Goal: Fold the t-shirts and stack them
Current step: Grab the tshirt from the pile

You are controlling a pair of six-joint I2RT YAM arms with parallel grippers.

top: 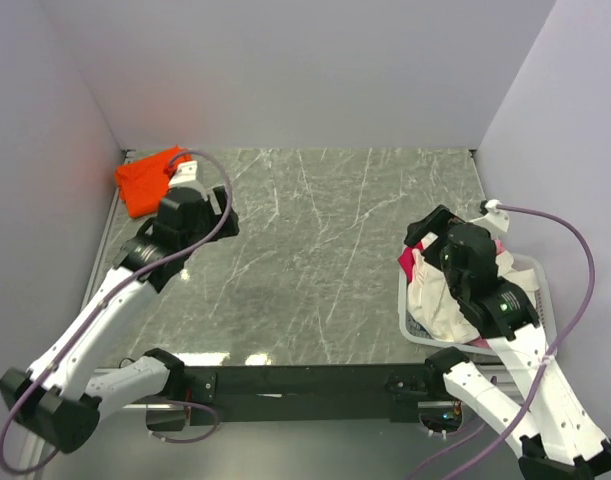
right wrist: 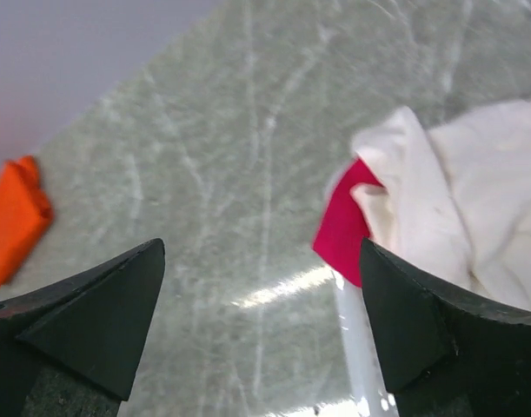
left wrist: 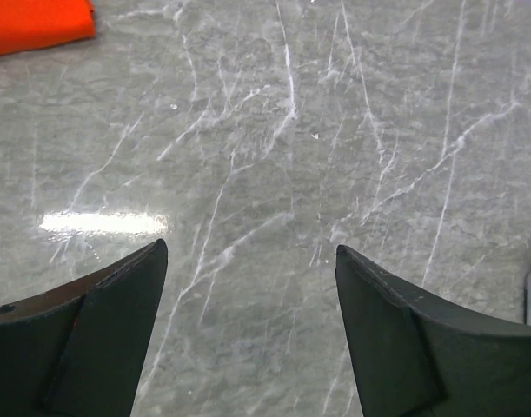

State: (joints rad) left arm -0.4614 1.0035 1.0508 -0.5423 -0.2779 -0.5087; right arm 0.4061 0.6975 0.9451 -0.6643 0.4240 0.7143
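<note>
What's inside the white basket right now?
A cream t-shirt heaped on top, a crimson-red t-shirt spilling over the basket's far-left rim. Anything beneath is covered by cloth and the right arm.

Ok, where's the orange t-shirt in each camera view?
Top external: the orange t-shirt lies in the far left corner.
Left wrist: top-left corner of the picture.
Right wrist: left edge, about mid-height.
Shared landmark: the grey marble tabletop it lies on.

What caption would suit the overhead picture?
Orange t-shirt lies far left; open right gripper hovers by basket with cream shirt and red shirt.
</note>
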